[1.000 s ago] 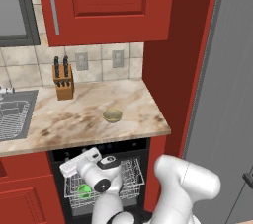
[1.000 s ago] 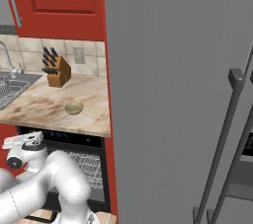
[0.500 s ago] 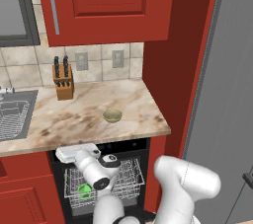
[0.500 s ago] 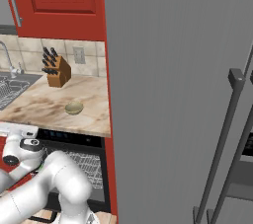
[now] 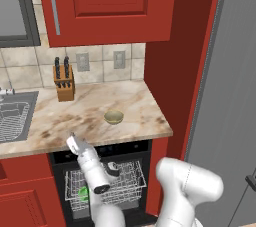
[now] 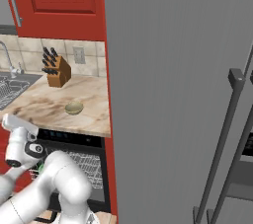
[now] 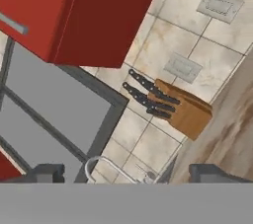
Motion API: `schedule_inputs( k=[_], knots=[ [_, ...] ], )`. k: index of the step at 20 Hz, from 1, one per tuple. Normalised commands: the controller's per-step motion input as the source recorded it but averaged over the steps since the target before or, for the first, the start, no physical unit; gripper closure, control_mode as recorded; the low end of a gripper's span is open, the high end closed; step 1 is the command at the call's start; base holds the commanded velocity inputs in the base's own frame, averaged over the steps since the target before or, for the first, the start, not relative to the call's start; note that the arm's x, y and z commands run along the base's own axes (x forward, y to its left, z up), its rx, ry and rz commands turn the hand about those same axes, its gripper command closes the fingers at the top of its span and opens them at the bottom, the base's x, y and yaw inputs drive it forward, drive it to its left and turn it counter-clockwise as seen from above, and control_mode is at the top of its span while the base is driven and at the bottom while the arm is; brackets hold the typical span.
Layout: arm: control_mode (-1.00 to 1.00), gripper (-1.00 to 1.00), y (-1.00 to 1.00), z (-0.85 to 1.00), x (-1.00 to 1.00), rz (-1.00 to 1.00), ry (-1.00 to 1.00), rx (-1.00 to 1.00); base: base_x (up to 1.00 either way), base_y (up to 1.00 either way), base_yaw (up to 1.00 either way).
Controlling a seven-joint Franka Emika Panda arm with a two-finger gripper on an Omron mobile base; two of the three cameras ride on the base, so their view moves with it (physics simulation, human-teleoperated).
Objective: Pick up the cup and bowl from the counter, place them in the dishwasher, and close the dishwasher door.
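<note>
The olive-tan bowl (image 5: 114, 117) (image 6: 74, 108) sits upright on the marble counter (image 5: 60, 116) (image 6: 44, 102), near its front edge. Below, the dishwasher (image 5: 125, 183) (image 6: 89, 161) stands open with its wire rack out. The green cup (image 5: 84, 193) rests in the rack's left part. My gripper (image 5: 73, 142) (image 6: 19, 123) is raised in front of the counter's edge, left of the bowl and apart from it. In the hand view my gripper (image 7: 128, 173) is open, with nothing between its fingertips (image 7: 47, 172). The dishwasher door is partly in view, folded down below the rack.
A wooden knife block (image 5: 64, 83) (image 6: 58, 72) (image 7: 183, 112) stands at the back of the counter. The steel sink (image 5: 12, 116) (image 6: 7, 90) lies to the left. Red cabinets (image 5: 100, 1) hang above, and a tall grey fridge (image 5: 225, 96) (image 6: 173, 94) closes off the right.
My hand has risen from over the rack to the counter's edge and tipped upward, staying open. The cup stays in the rack and the bowl has not moved.
</note>
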Motion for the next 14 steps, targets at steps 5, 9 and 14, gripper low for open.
schedule_inputs(
  k=[5,9,14],
  knots=[
    [-1.00,-1.00,-0.08,0.30,0.06,-0.05,0.03,0.75,0.00,0.00,0.00],
    [-1.00,-1.00,0.00,0.43,0.29,-0.06,0.16,0.69,0.00,0.00,0.00],
    [-1.00,-1.00,0.00,0.05,0.46,-0.06,0.33,0.60,0.00,0.00,0.00]
  ],
)
